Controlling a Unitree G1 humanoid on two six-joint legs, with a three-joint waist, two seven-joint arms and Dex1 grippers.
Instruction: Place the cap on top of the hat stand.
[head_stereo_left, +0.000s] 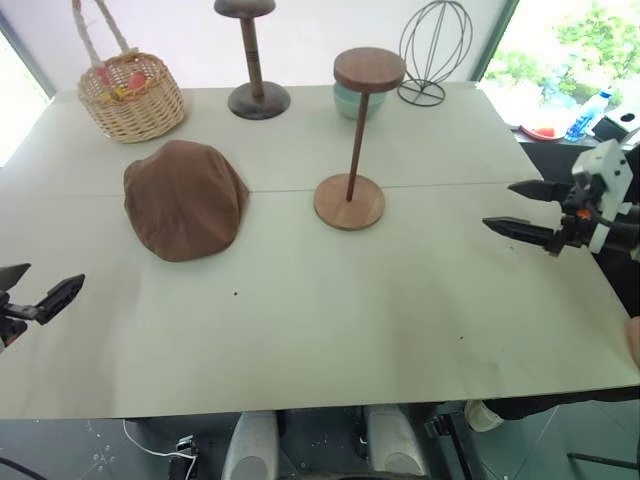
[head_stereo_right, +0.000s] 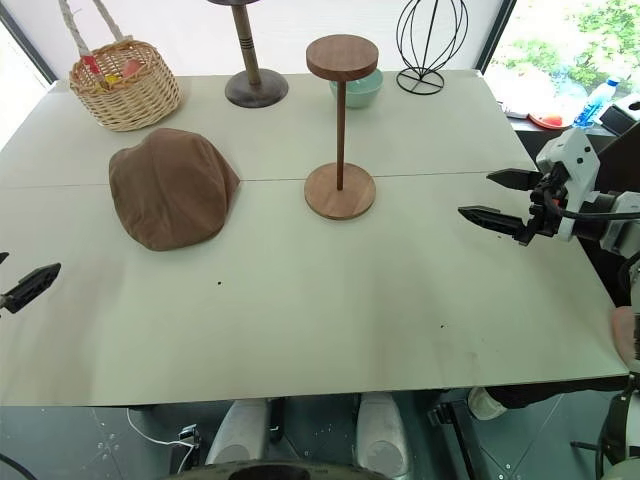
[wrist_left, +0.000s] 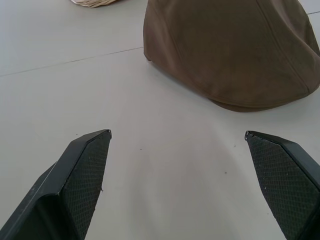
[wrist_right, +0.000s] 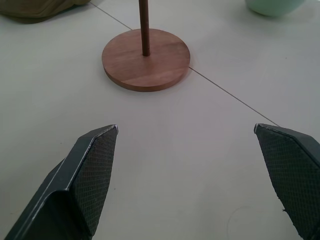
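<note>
The cap (head_stereo_left: 185, 198) lies flat on the pale surface (head_stereo_left: 330, 330), left of centre, crown up and clear of both pincers. The hat stand (head_stereo_left: 358, 140) is upright just right of the cap, near but not touching it; its round base rests on the seam that crosses the surface, its thin rod is vertical and its flat top disc is bare.

Left pincer (wrist_left: 177, 145): positioned low at the left edge of the surface, nearer the robot than the cap. Its two black fingers (wrist_left: 82, 175) are spread wide apart and grip nothing. In the left wrist view the cap lies ahead of the fingertips, apart from them.

Right pincer (head_stereo_left: 524, 207): positioned at the right edge of the surface, pointing toward the hat stand and well apart from it. Its fingers are spread wide apart and grip nothing. In the right wrist view the base of the hat stand lies ahead of the fingertips.

Other items along the far side of the surface:
- wicker basket (head_stereo_left: 132, 95), far left, behind the cap
- darker stand (head_stereo_left: 256, 60) with a thicker turned post
- pale green bowl (head_stereo_left: 350, 102), directly behind the hat stand
- black wire head form (head_stereo_left: 433, 48), far right
</note>
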